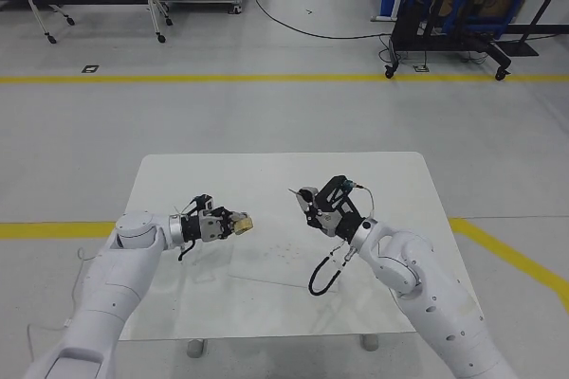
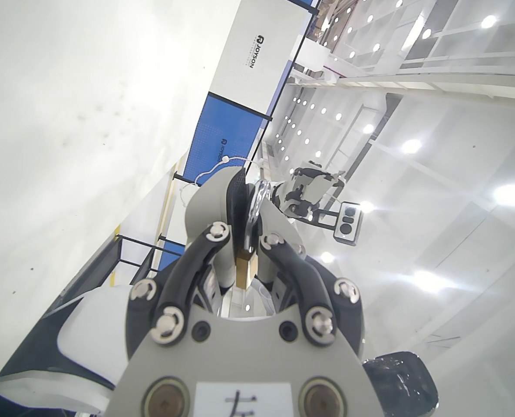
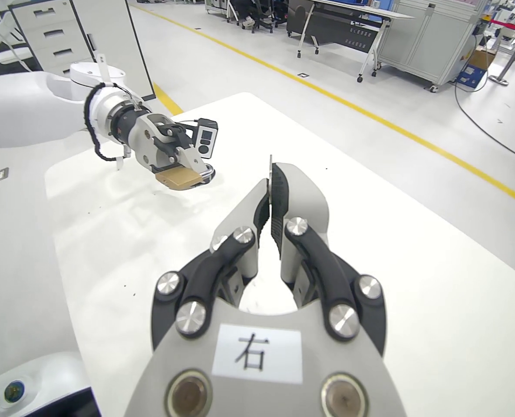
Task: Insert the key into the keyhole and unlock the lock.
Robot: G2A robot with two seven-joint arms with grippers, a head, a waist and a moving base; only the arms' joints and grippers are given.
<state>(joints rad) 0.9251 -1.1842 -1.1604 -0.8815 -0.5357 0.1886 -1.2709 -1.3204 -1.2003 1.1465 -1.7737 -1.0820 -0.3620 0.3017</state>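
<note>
Table (image 1: 379, 180) amid grey floor (image 1: 266, 114), yellow lines (image 1: 266, 79).

Key (image 3: 270, 164) largely buried (thin sliver out) in right tool (image 3: 272, 182)

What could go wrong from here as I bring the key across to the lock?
1. The key shows as just a thin sliver pinched at the tips of the right gripper. Contact with the lock could twist it or push it back.
2. The lock is held by the left gripper above the table, and I cannot see its keyhole, so alignment may be off.
3. A hard push could shift the lock in that grip.
</note>
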